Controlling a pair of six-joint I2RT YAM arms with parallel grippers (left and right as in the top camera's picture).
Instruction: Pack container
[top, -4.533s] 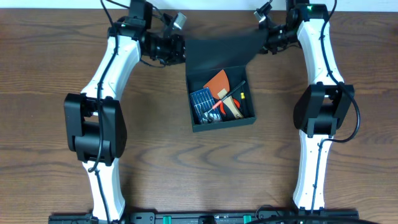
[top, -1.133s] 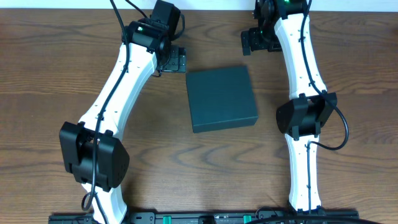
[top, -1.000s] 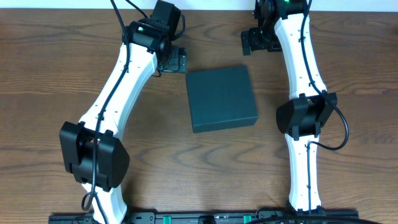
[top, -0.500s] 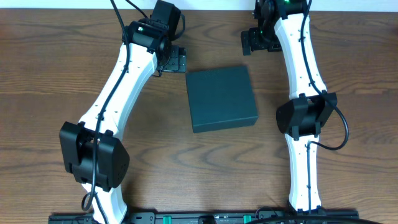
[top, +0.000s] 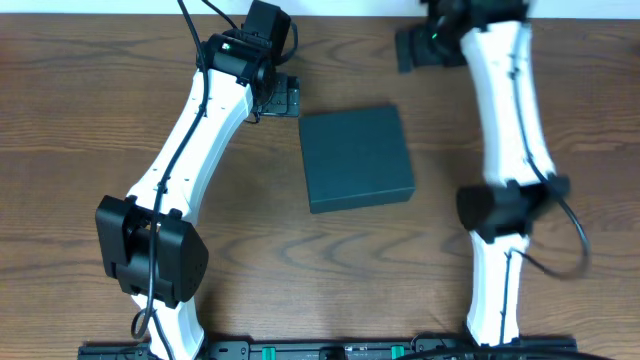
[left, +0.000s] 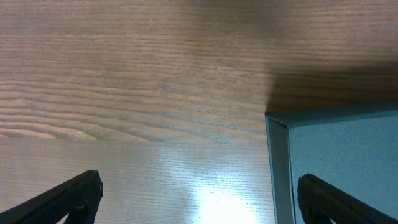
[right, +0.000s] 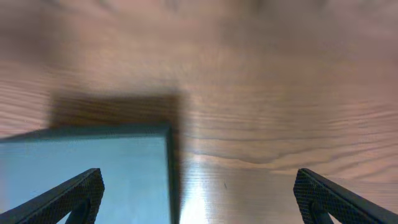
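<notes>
1. Overhead: the container (top: 356, 158) lies shut with its lid flat, at mid-counter and somewhat toward the far edge of the counter (top: 80, 120). The left arm (top: 200, 140) ends with its jaws just beside the container's far-left corner, not touching it. The right arm (top: 505, 100) is blurred, with its jaws near the counter's far edge, off the container's far-right corner.
2. Left wrist: the fingertips (left: 74, 193) sit at opposite lower corners of the view, so the jaws are wide and hold nothing. One corner of the container (left: 342, 168) lies below them, with bare wood beside it.
3. Right wrist: the fingertips (right: 336, 196) are likewise spread, so these jaws are wide and empty too. The container (right: 87, 168) shows one lid corner lying flush.
4. Judgement: packing looks finished, so the step in hand is getting clear. Lift each arm straight up before swinging it away, keep the jaws wide, and stay off the lid corners so the flap is not caught.
</notes>
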